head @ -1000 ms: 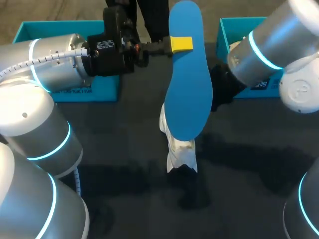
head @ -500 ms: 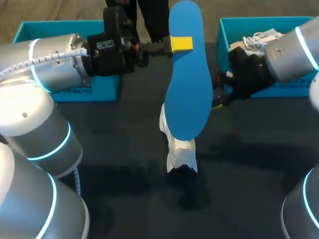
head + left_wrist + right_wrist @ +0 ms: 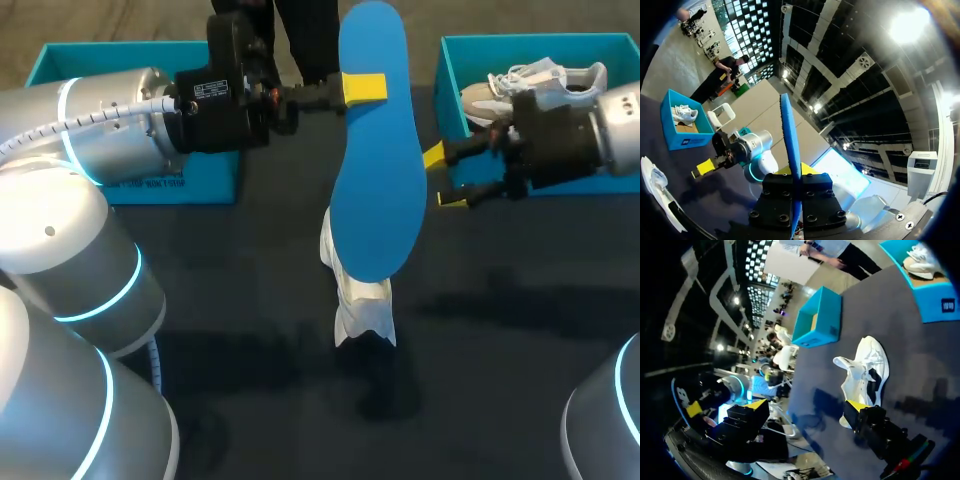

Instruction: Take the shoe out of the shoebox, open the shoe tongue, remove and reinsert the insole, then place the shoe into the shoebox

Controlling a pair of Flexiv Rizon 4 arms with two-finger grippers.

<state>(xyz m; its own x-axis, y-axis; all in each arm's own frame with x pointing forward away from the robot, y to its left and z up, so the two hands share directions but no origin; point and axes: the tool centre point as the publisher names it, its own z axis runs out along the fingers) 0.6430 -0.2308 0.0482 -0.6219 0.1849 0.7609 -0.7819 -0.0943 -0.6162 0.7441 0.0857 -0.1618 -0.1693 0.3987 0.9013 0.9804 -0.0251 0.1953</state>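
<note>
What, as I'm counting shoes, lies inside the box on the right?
A white laced shoe lies in the blue box. The right arm covers the box's near part, hiding anything there.

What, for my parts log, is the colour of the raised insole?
The insole is plain bright blue, seen best in the head view.

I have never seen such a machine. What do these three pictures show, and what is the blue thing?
These are two robot arms at a dark table, each ending in a two-finger gripper. One picture looks down from above; the two round ones come from cameras on the wrists. The left gripper holds a blue insole upright. The right gripper is open and empty. A white shoe lies on the table. Behind stand a left box and a right box holding another shoe.
</note>
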